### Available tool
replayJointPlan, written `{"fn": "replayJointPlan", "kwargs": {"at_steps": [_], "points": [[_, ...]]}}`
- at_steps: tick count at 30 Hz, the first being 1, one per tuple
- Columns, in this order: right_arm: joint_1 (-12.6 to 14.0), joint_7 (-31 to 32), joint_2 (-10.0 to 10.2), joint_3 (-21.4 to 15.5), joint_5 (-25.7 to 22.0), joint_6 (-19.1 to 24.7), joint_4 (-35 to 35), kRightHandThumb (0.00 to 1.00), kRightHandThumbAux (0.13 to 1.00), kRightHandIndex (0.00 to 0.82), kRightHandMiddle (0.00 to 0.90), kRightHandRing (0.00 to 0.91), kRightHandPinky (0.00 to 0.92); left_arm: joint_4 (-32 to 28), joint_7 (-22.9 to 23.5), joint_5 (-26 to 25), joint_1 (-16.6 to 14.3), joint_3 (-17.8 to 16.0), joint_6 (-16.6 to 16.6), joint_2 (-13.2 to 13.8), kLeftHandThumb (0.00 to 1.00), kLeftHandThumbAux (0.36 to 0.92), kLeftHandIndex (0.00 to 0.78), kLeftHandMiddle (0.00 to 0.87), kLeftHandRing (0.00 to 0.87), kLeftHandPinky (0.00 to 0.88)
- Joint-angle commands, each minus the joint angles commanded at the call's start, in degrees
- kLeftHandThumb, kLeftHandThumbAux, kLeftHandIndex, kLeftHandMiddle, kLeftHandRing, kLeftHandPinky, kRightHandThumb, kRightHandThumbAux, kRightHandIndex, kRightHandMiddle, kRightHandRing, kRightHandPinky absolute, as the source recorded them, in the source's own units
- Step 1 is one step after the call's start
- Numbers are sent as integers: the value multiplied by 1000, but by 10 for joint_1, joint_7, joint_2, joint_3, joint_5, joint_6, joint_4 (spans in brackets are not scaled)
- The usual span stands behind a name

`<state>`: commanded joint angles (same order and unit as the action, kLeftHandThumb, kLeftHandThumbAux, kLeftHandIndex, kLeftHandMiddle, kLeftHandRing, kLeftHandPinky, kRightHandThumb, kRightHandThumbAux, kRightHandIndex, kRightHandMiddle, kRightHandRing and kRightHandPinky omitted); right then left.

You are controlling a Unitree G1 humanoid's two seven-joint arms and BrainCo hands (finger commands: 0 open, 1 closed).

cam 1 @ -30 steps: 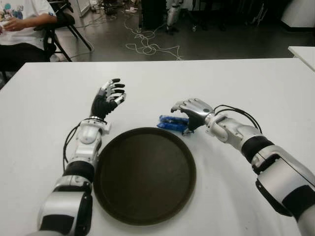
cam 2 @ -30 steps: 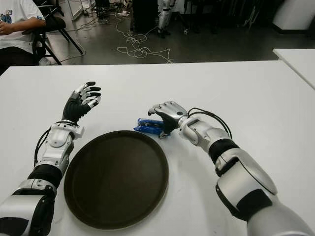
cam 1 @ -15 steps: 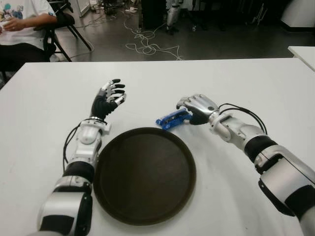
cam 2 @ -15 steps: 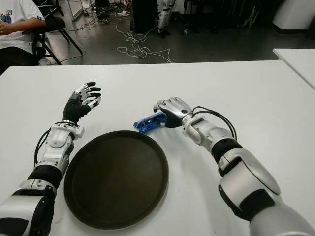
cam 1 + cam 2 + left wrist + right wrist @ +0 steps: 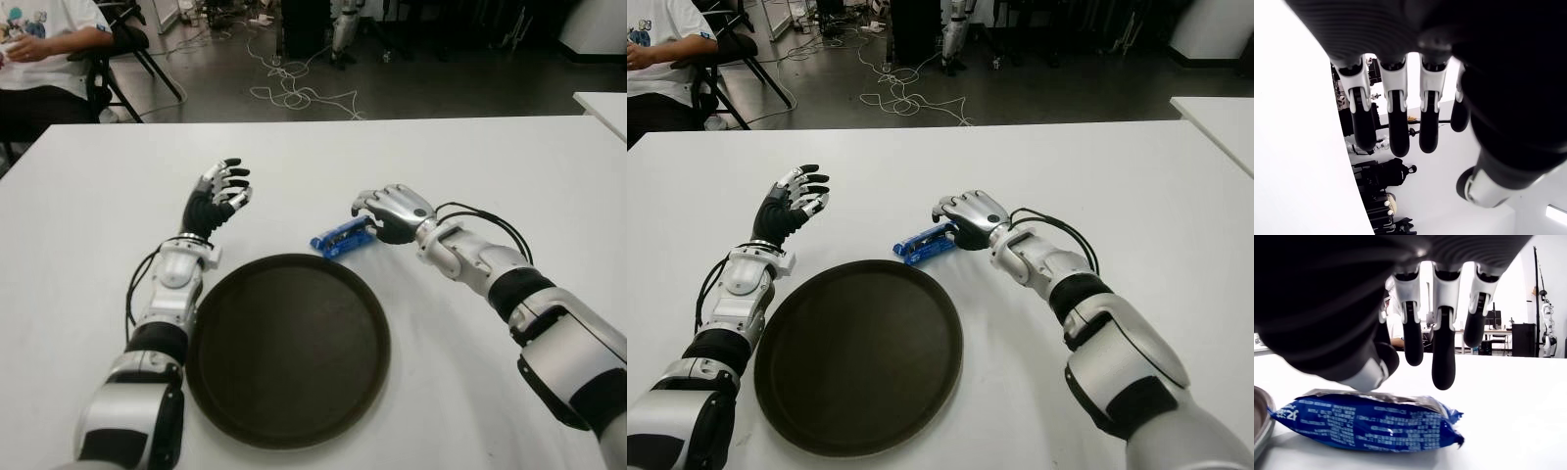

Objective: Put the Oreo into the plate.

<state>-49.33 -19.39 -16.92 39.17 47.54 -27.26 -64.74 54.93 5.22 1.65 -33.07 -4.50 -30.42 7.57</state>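
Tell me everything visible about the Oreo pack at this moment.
The Oreo pack is a small blue foil-like wrapper with white print and crimped ends, lying flat and unopened on the white table, just beyond the dark round plate rim. The right hand hovers over its far end, fingers curled above it without gripping.

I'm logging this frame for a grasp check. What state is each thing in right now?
Oreo packet: sealed, lying on the table just beyond the plate's rim, not in the plate.
Plate: flat on the table, nothing in it.
Right hand: over the packet's end, fingers curled above it, not closed on it.
Left hand: raised left of the plate, fingers spread, holding nothing.
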Motion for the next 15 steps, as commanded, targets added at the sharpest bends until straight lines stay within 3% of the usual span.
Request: {"fn": "replayJointPlan", "kwargs": {"at_steps": [15], "points": [[2,-1,-3,-4,2,-8,1,687,732,425,656,654,622,-2,0,-1,2,0,-2,-1,213,741,190,271,259,279]]}}
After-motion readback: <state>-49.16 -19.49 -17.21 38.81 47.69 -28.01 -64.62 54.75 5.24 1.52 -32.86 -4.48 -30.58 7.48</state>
